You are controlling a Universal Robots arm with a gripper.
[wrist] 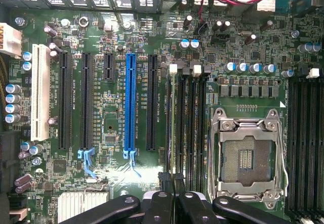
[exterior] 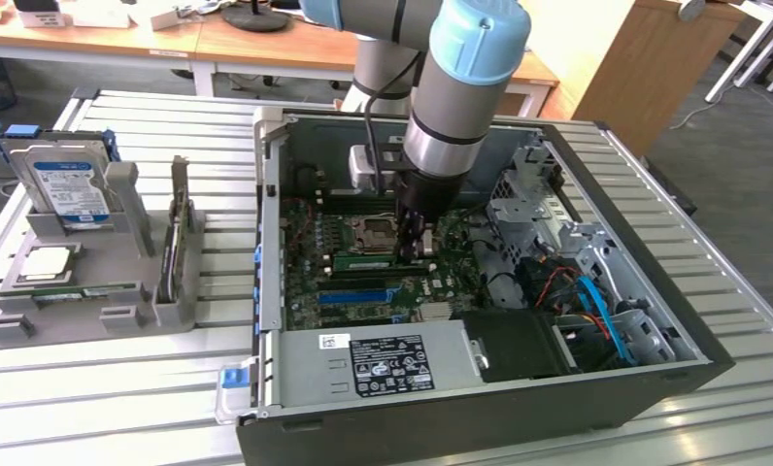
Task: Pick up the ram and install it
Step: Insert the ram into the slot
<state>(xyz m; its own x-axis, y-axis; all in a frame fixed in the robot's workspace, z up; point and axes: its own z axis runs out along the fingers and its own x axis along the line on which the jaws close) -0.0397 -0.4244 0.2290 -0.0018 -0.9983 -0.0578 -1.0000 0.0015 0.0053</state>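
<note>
Flanking ram (wrist: 175, 123) — black slot (wrist: 151, 102), socket (wrist: 246, 155)

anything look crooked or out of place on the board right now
Nothing stands out. The ram, pinched at one end by the gripper, lies in line with the memory slots, not skewed. The processor socket is empty but looks undamaged.

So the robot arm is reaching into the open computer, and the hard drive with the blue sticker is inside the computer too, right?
Not quite. The arm does reach into the open computer case, but the hard drive with the blue sticker is outside it, standing in the grey holder on the table at the exterior view's left. The exterior view shows this.
</note>
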